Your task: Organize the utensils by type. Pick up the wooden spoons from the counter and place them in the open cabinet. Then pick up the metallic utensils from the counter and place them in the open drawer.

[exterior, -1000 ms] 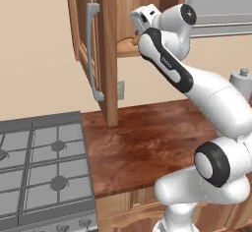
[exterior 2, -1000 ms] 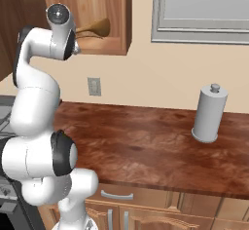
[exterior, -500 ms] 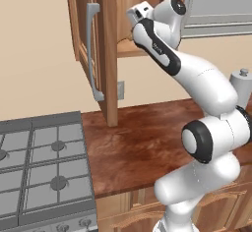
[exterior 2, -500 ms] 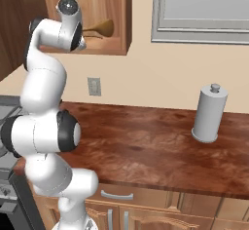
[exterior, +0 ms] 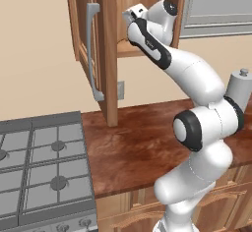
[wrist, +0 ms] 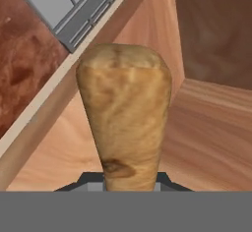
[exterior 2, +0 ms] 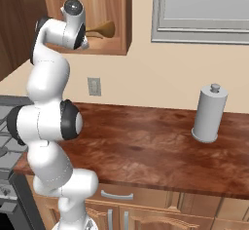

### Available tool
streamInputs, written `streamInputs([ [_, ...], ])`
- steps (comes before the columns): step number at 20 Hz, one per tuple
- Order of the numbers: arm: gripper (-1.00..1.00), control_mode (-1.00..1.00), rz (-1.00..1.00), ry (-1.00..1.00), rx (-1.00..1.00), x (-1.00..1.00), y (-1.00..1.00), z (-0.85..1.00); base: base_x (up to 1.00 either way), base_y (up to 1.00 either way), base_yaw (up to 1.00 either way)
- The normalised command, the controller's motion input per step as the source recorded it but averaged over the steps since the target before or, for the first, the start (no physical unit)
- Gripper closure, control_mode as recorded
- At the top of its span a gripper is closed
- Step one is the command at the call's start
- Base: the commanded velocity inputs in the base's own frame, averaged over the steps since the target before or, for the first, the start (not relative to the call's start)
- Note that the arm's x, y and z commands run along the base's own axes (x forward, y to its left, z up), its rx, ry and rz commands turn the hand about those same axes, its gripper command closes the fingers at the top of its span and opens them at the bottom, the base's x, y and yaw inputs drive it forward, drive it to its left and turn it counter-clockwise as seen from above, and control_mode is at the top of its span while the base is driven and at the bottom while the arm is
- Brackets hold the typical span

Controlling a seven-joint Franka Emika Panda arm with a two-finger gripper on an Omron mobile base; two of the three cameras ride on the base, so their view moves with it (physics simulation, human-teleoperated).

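Gripper: the gripper (exterior: 132,17) is raised to the open cabinet, its jaws narrow and closed on the wooden spoon. In the hand view the dark fingertips (wrist: 162,181) sit at both sides of the spoon handle.
Wooden spoon: the wooden spoon (wrist: 124,109) is held in the gripper and reaches into the cabinet; in the right base view its tan bowl (exterior 2: 104,29) shows inside, just above the cabinet floor. I cannot tell if it already touches the wood.
Cabinet: the cabinet (exterior 2: 117,14) hangs on the wall above the counter; its door (exterior: 97,49) stands open to the left, with a curved grey handle (exterior: 92,54).
Counter: the counter (exterior 2: 146,146) is dark reddish brown and glossy, below the cabinet.
Other things: a grey stove (exterior: 39,167) is beside the counter at the left; a grey paper towel holder (exterior 2: 210,113) stands upright on the counter, well apart from the arm; a wall outlet (exterior 2: 94,86) is under the cabinet.
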Motion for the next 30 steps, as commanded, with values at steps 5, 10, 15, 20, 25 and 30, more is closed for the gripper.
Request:
streamInputs([
  [5,1.0,-1.0,0.0,0.0,0.0,0.51,0.01,-0.11,0.0,0.0,0.0],
  [10,1.0,-1.0,0.0,0.0,0.0,0.59,0.0,-0.04,0.0,0.0,0.0],
  [15,1.0,-1.0,-0.01,0.0,0.0,0.61,0.0,-0.02,0.0,0.0,0.0],
  [20,1.0,-1.0,-0.03,0.0,0.0,0.57,-0.01,-0.2,0.0,0.0,0.0],
  [25,1.0,-1.0,-0.02,0.05,0.0,0.58,-0.19,-0.45,0.0,0.0,0.0],
  [30,1.0,-1.0,-0.02,0.07,0.0,0.62,-0.24,-0.57,0.0,0.0,0.0],
])
